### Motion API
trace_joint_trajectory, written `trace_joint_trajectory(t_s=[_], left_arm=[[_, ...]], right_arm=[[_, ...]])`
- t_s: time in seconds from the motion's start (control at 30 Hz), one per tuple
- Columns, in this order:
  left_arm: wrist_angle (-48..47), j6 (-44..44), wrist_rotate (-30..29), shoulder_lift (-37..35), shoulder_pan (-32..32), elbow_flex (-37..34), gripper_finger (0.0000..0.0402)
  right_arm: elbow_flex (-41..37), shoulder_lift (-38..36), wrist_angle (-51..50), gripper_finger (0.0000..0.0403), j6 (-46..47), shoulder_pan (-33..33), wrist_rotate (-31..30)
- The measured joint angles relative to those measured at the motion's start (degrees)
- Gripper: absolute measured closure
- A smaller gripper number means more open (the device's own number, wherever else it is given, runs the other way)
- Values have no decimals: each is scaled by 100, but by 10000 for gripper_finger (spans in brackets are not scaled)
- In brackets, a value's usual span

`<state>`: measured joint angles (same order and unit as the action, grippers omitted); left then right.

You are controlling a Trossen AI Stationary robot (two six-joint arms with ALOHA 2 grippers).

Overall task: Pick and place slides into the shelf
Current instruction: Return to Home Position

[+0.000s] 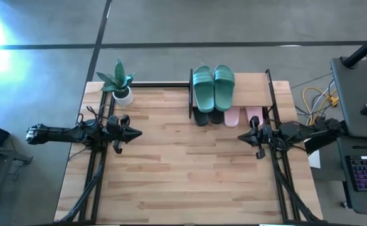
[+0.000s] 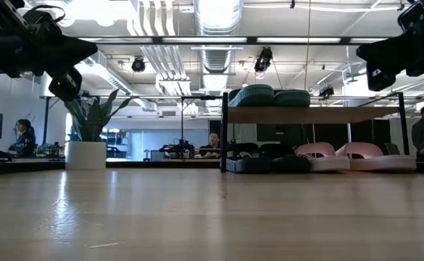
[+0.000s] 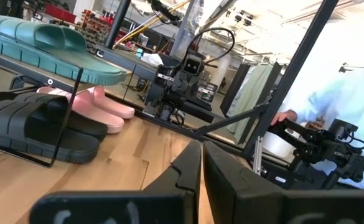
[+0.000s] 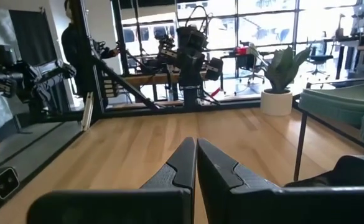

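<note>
Left tool (image 1: 136, 133) empty, fingers pressed together, raised over left side of counter (image 1: 183, 176). Right tool (image 1: 241, 137) likewise closed and empty, near front of shelf (image 1: 277, 85). Two teal slides (image 1: 213, 86) side by side on top board. Two black slides (image 1: 207, 117) and two pink slides (image 1: 243, 117) beneath. One potted plant (image 1: 120, 83) at far left corner, well apart.

The left arm (image 1: 64, 133) and right arm (image 1: 302, 130) are slim, black and jointed, with looped black cables. The left end effector (image 1: 136, 133) and right end effector (image 1: 239, 137) each have two dark tapering fingers (image 3: 185, 171).
</note>
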<state>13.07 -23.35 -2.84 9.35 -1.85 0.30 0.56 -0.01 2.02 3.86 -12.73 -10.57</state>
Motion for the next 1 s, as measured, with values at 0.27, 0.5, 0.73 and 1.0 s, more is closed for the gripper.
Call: trace_joint_trajectory(t_s=[0.27,0.5,0.73,1.0], left_arm=[[-4,27,16,-1,-2,0,398],[-613,1832,-266,-1,0,0,398],[-663,2227,-330,45,0,0,398],[-554,2225,-382,-7,0,0,398]], right_arm=[[0,0,-2,394,61,0,0],[0,0,-2,394,61,0,0],[0,0,-4,394,61,0,0],[0,0,-7,394,61,0,2]])
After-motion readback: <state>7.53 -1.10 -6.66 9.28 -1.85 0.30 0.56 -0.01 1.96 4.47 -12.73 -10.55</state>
